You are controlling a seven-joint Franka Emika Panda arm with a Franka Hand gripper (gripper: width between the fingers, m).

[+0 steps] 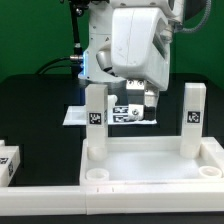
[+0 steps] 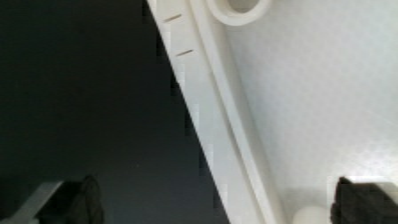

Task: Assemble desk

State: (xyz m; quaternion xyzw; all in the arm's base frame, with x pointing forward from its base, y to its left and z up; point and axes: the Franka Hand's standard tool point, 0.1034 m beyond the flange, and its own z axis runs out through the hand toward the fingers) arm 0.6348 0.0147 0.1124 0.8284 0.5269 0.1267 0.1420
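Tabletop (image 1: 150, 160) lay flat on black table (image 1: 40, 120), near front of exterior view. Two legs (image 1: 95, 115) (image 1: 193, 112) stood upright at its far corners. Another tagged white part (image 1: 8, 163) sat at exterior view's left edge, partly cut off. Gripper (image 1: 143, 103) hung between upright legs, released, grasping nothing. Wrist view: dark fingers (image 2: 63, 200) spread wide, tabletop rim (image 2: 214, 130) and round socket (image 2: 240, 8) below.

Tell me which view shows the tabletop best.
The exterior view: it shows most of the tabletop, with two upright legs standing in it. The wrist view is too close, showing only a stretch of its rim and one round socket.
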